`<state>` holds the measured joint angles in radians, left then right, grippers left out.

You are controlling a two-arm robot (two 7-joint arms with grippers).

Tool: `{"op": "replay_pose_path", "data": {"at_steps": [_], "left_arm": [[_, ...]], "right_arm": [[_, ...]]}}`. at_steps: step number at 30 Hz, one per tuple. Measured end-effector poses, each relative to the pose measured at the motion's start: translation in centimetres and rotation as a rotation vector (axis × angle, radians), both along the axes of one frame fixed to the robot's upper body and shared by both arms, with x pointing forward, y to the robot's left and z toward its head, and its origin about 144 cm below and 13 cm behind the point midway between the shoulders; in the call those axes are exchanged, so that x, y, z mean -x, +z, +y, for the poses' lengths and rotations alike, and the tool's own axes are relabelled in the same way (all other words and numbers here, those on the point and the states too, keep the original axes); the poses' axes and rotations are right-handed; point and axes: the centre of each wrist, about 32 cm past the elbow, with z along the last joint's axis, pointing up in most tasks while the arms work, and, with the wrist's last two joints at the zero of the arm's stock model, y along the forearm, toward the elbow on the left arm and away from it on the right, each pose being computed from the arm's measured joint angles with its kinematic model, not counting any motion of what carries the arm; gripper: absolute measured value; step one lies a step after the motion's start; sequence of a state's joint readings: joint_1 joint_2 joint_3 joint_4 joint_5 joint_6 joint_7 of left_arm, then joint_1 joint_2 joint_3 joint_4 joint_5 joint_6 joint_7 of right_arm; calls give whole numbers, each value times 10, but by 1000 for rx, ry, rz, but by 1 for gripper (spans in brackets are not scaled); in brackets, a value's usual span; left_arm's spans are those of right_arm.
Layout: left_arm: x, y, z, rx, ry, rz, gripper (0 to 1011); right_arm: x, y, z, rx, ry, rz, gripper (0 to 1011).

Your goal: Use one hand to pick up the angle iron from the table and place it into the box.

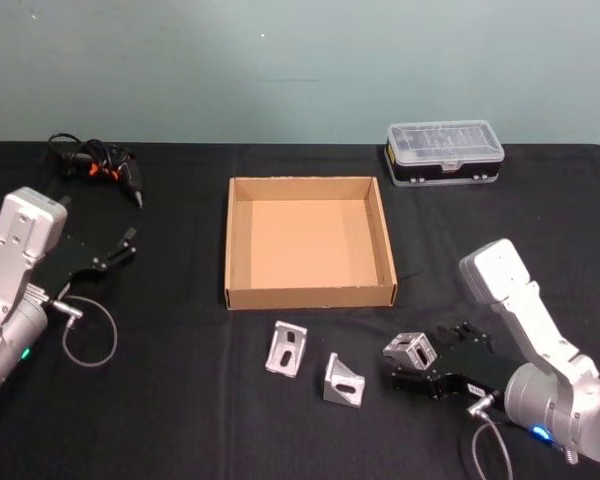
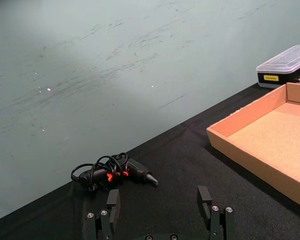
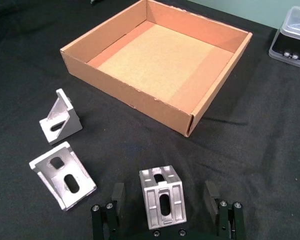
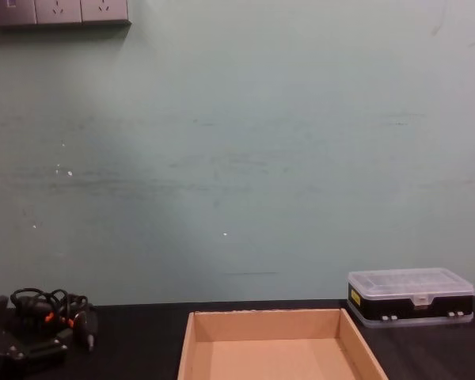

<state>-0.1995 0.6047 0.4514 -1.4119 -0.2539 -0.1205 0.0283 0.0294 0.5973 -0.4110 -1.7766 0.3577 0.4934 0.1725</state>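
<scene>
Your right gripper (image 3: 164, 192), jaws wide, straddles the lower-centre angle iron (image 3: 162, 205), which looks like stiff, slick metal, so pinch its flat sides; left gripper (image 1: 126, 246) idles open mid-left.

Lab/workshop bench setup: black table (image 1: 180, 420) against a plain pale-green wall (image 4: 237, 158) w/ a row of sockets (image 4: 59, 12) up top. On the table: clear-lidded parts case (image 1: 445, 152), corded hand tool (image 1: 105, 165), metal brackets (image 1: 286, 348) & a cardboard box (image 1: 310, 297).
</scene>
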Motion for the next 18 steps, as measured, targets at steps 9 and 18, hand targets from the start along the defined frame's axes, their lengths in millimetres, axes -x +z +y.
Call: {"op": "replay_pose_path", "data": {"at_steps": [9,18], "left_arm": [[0,0,0,0,0,0,1011],[0,0,0,0,0,0,1011]], "right_arm": [[-8,-5,6,11,15,-22,1004],[-12,-9,8,11,14,-29,1004]]}}
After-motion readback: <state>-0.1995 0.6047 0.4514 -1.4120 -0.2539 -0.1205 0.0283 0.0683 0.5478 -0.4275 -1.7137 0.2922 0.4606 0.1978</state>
